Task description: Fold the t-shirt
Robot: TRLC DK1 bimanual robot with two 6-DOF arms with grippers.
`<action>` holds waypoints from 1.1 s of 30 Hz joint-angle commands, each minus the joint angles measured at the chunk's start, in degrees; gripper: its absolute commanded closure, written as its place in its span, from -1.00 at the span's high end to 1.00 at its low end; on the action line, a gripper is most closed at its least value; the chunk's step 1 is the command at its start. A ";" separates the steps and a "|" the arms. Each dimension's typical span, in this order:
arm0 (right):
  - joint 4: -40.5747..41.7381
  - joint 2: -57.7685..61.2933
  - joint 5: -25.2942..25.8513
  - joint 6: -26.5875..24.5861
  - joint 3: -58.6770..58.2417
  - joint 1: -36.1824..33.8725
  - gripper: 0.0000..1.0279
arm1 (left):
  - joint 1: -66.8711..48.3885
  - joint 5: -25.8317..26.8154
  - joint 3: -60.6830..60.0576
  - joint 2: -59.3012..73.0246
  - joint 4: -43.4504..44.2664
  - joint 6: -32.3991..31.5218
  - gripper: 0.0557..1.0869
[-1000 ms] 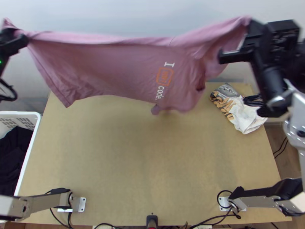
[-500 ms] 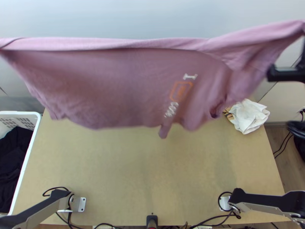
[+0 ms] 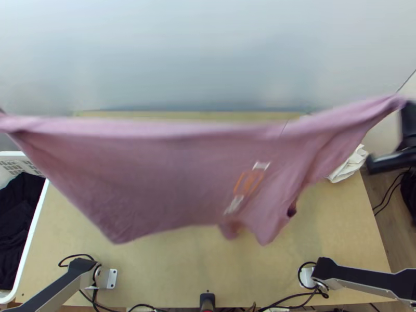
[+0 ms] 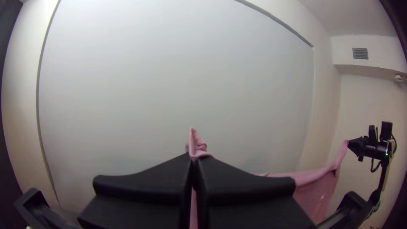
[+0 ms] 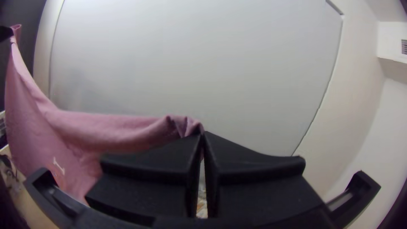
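Evidently, little folding has been done: the pink t-shirt (image 3: 156, 182) is hung between two raised ends over the table (image 3: 182, 270), its lower part loose, and no finished fold can be made out. One end is pinched in the closed left gripper (image 4: 195, 160), the other in the closed right gripper (image 5: 203, 135); laying down and folding seem left to be done.

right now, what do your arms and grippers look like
The left arm and right arm have silver-grey links with black joints, and black cables loop low down beside them. The left gripper and right gripper are black, with wide, flat jaws that taper towards the tips.
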 commanded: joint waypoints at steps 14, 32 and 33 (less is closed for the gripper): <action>12.61 1.35 -29.22 10.84 -32.32 -19.52 -0.95 | -1.44 5.29 -38.26 1.02 14.15 -2.79 -0.92; 32.91 29.22 -45.39 17.17 -31.09 -38.60 -0.95 | -0.21 -1.56 -42.30 26.60 41.66 -6.22 -0.92; 33.53 31.06 -45.39 17.87 -29.95 -39.12 -0.95 | -0.21 -2.18 -42.13 28.27 43.15 -6.22 -0.92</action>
